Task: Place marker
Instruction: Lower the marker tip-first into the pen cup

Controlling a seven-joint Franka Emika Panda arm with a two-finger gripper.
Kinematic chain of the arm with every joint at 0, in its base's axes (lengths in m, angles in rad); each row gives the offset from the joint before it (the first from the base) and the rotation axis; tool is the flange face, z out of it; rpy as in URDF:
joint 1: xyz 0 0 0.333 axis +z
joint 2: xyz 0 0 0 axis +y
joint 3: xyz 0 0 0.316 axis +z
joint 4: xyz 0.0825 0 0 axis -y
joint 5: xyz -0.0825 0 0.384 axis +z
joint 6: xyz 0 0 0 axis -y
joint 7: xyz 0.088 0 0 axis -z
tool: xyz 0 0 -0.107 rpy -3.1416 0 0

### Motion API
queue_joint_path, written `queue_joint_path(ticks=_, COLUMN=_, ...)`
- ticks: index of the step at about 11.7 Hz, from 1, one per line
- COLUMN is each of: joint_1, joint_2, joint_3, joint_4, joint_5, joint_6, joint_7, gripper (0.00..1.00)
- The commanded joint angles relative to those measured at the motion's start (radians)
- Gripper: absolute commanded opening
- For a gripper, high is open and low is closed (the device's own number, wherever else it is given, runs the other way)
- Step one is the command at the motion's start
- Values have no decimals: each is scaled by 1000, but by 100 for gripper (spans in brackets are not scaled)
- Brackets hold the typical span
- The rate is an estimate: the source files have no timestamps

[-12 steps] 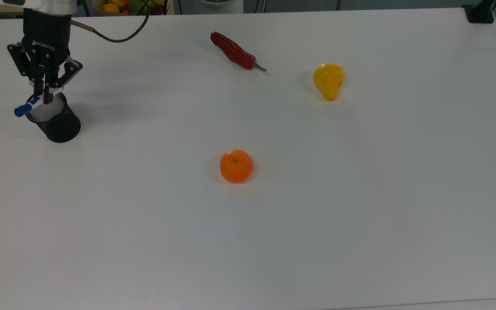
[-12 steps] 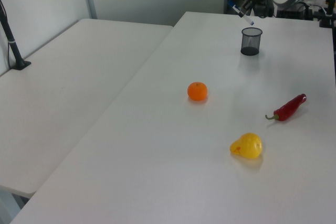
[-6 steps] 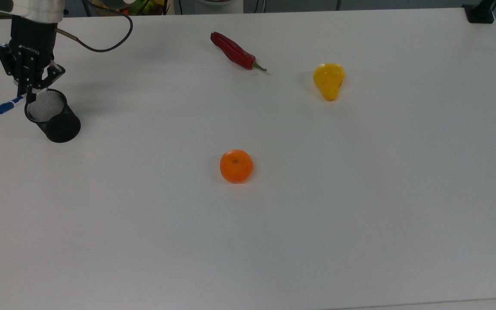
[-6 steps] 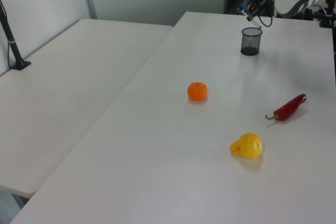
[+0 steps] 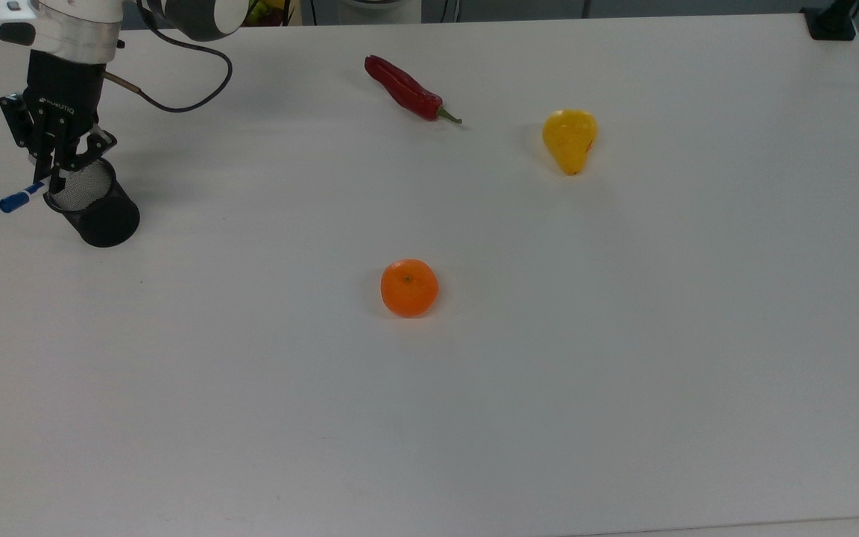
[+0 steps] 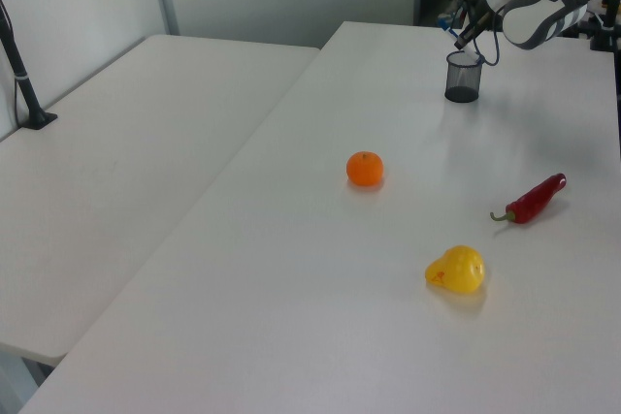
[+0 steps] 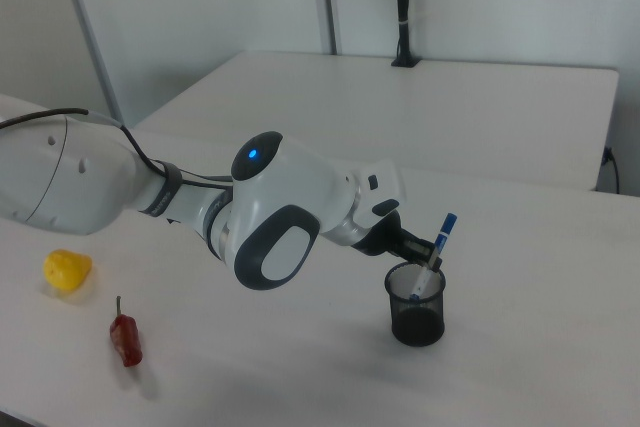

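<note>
Top view first: your hand (image 5: 57, 170) is clamped on the marker (image 5: 27, 197) over the far rim of the black mesh cup (image 5: 94, 205). Half a second ago the hand sat further out toward the top view's left, with the blue cap clear of the cup; now it has slid back toward the cup and the white end dips inside the rim. That reads to me as lining up for the drop. The cup stands near the top view's left edge, but the desk goes on further out; the chili (image 5: 407, 89), pear (image 5: 570, 139) and orange (image 5: 409, 288) lie well apart from it.

Left view: the hand (image 6: 460, 39) hangs just above the cup (image 6: 464, 77), and open desk lies all round it.

Right view: you can see the marker (image 7: 433, 255) tilted, cap up, lower end in the cup (image 7: 416, 304), fingers closed on its middle. Letting go now should leave it leaning against the rim.
</note>
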Motion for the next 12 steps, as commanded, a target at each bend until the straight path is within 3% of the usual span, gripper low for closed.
queue_joint_path(ticks=1, joint_1=6, joint_2=-5, joint_3=-1, joint_4=-16, joint_5=21, joint_6=28, joint_7=-26, gripper=0)
queue_joint_path(ticks=8, joint_1=20, joint_2=-6, joint_3=4, joint_4=-37, joint_5=34, joint_6=38, joint_7=-9, gripper=0)
queue_joint_path(ticks=12, joint_1=26, joint_2=-6, joint_3=10, joint_4=-106, joint_5=42, joint_6=169, joint_7=-11, gripper=0)
